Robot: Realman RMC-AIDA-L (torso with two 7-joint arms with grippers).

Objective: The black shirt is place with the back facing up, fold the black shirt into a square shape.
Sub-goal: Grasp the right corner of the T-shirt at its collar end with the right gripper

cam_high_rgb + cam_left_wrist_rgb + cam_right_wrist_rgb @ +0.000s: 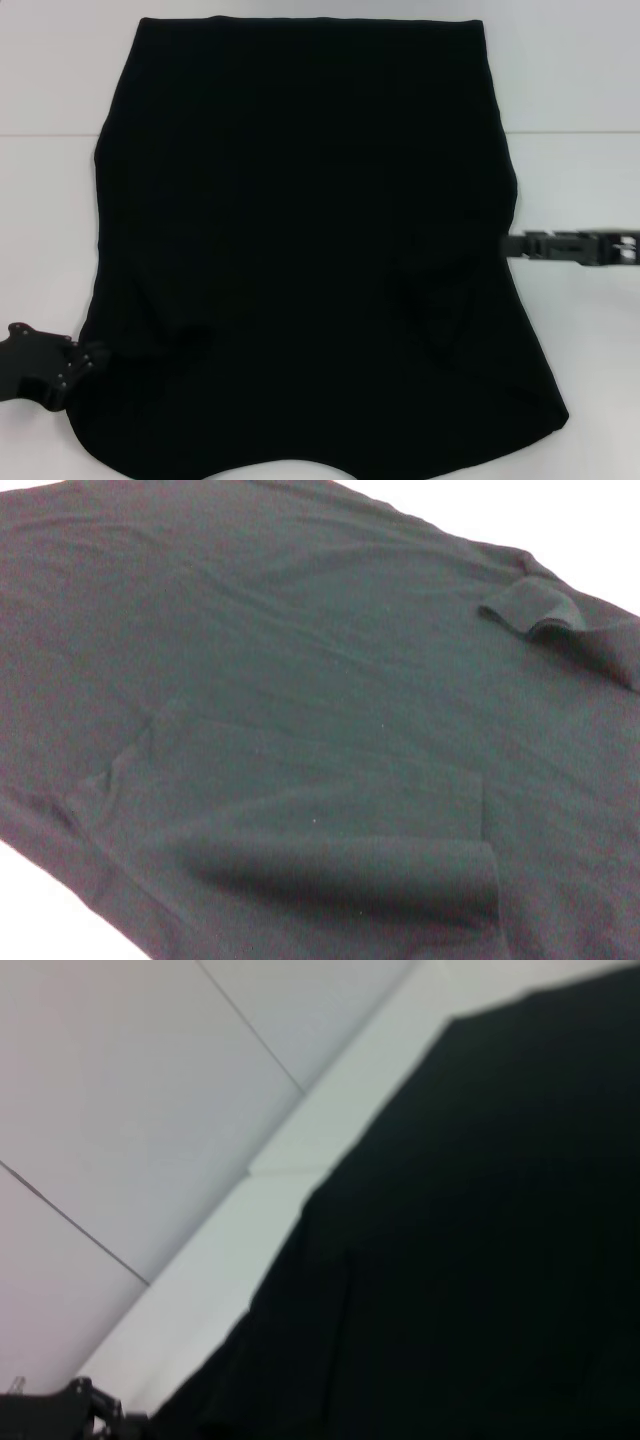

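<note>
A large plain matte black shirt [310, 240] lies on a white table [580, 350]. The left gripper [85, 362] and right gripper [515, 246] are at its edges; whether either is spread or pinching cloth cannot be told.

From my head view, the black shirt [310, 250] runs off the bottom edge, so I can't see its near hem. The left pincer [95, 360] meets the cloth's edge with its tips lost against the black; the right pincer [510, 246] is over the cloth's edge. Whether either grips, I cannot tell. Both arms are cut off at the frame sides.
</note>
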